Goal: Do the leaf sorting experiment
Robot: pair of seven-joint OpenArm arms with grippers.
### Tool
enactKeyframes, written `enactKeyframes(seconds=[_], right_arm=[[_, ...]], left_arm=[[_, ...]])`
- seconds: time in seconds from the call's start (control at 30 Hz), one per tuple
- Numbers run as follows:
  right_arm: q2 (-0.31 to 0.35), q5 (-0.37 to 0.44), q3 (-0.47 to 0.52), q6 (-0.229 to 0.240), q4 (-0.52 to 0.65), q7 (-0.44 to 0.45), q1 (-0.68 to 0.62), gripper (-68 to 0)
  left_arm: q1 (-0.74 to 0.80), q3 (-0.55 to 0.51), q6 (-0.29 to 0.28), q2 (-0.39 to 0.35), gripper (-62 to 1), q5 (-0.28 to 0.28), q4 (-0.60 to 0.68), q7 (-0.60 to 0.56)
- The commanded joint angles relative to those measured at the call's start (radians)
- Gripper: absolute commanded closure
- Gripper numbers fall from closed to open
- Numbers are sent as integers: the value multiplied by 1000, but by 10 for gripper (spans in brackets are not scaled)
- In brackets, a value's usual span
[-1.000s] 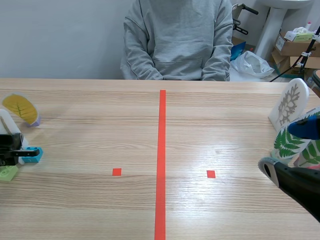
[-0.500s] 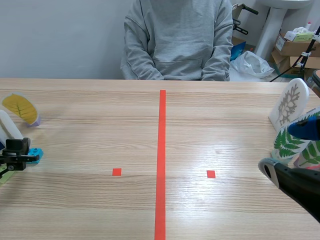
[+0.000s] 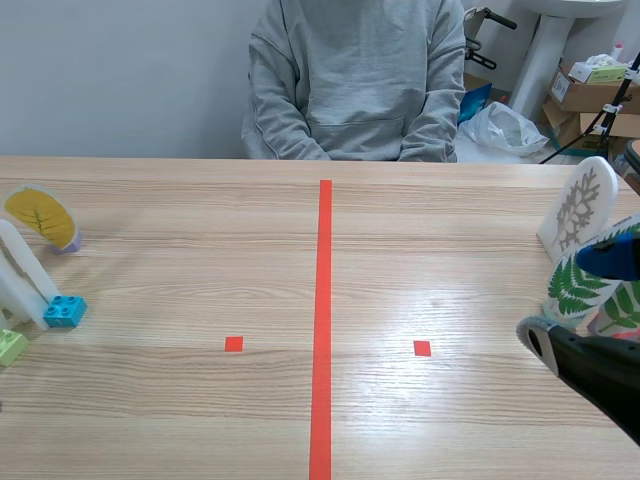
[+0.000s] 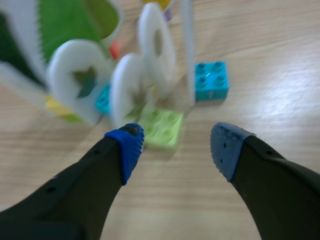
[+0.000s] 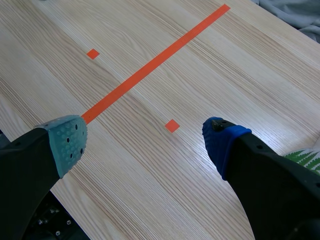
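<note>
Several leaf cards stand on brick bases at the table's two ends. At the left are a yellow leaf card (image 3: pixel 40 217) and a white card (image 3: pixel 20 270) on a blue brick (image 3: pixel 64 311), with a light green brick (image 3: pixel 10 346) beside it. My left gripper (image 4: pixel 175 147) is open just short of the green brick (image 4: pixel 160 129) and holds nothing. Ahead of it stand white oval cards (image 4: pixel 127 87), the blue brick (image 4: pixel 212 80) and a green leaf card (image 4: pixel 75 25). My right gripper (image 5: pixel 144 142) is open and empty above the bare table, beside a green fern card (image 3: pixel 585 285).
A white card with a branching leaf (image 3: pixel 580 210) stands at the far right. A person in a grey hoodie (image 3: pixel 355 80) sits across the table with hands out of sight. A red tape line (image 3: pixel 322 320) splits the table in two.
My left arm has drawn back out of the scene view at the left edge, leaving the white card standing on the blue brick. The right arm has not moved.
</note>
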Motion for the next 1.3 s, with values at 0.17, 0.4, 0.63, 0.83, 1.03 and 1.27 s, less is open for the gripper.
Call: enactKeyframes(seconds=[0.17,0.4,0.63,0.83,1.03,1.27], right_arm=[[8,12,-5,6,-3,16,6,-472],[8,12,-5,6,-3,14,6,-473],[8,16,-5,6,-3,18,7,-473],[8,16,-5,6,-3,19,7,-473],[8,16,-5,6,-3,19,7,-473],[8,16,-5,6,-3,18,6,-473]], left_arm=[[261,-11,-179,-8,-392,-76,329,-27],[445,-7,-378,-8,-512,-183,688,51],[531,-7,-423,-8,-512,-254,897,146],[523,-7,-421,-8,-512,-240,897,157],[523,-7,-421,-8,-512,-238,897,157],[523,-7,-421,-8,-512,-238,897,158]])
